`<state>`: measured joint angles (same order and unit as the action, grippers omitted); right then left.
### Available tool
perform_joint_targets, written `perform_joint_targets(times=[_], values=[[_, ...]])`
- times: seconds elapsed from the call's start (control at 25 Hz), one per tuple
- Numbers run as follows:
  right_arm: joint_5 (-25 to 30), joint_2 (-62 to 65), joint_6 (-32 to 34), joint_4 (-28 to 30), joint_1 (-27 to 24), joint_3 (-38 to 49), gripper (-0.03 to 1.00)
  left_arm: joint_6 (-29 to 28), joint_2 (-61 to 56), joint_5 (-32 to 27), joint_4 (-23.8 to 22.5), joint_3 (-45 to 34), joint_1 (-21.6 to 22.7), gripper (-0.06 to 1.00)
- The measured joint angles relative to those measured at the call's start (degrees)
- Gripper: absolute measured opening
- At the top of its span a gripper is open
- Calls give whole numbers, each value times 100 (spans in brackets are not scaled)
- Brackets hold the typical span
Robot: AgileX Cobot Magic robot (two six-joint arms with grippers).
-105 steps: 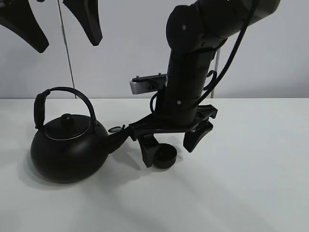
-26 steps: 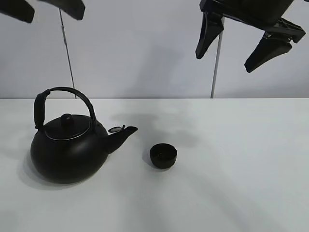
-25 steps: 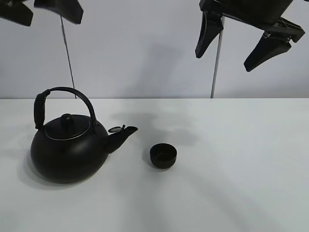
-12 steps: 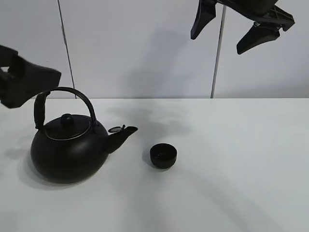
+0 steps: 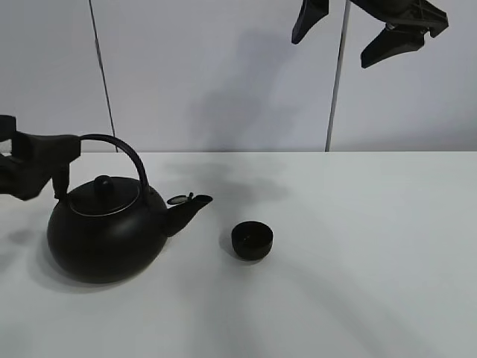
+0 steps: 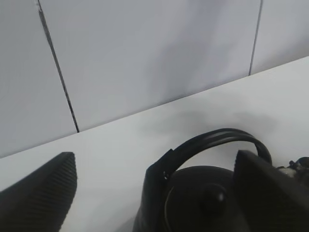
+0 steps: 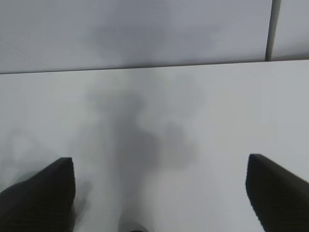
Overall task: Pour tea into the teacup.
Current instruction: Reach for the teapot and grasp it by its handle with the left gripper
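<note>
Large round matte-black kettle (image 5: 104,239), upright on the plain white desk (image 5: 358,283), toward 9 o'clock. Its short spout (image 5: 186,209) points to 3 o'clock, and its arched handle (image 5: 125,151) stands over a knobbed lid (image 5: 104,195). At 12 o'clock, a pale grey panelled wall (image 5: 223,74) with a thin dark seam (image 5: 102,82) and a lighter vertical strip (image 5: 337,97).

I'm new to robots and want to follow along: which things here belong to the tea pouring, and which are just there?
In the job:
kettle
teacup, standing near the kettle's spout
left gripper, open by the kettle's handle

Just there:
right gripper, open and empty, high above the table
white table
wall behind
</note>
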<state>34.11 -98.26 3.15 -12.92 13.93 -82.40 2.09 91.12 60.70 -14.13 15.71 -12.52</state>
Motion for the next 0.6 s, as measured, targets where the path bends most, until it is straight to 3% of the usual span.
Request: perform_joint_targets(times=[0.12, 0.6], values=[[-126, 0, 0, 0, 0, 0, 66, -1, 581, 392, 0, 0, 0, 63], [-224, 0, 0, 0, 0, 0, 66, 124, 1071, 424, 282, 255, 0, 63]])
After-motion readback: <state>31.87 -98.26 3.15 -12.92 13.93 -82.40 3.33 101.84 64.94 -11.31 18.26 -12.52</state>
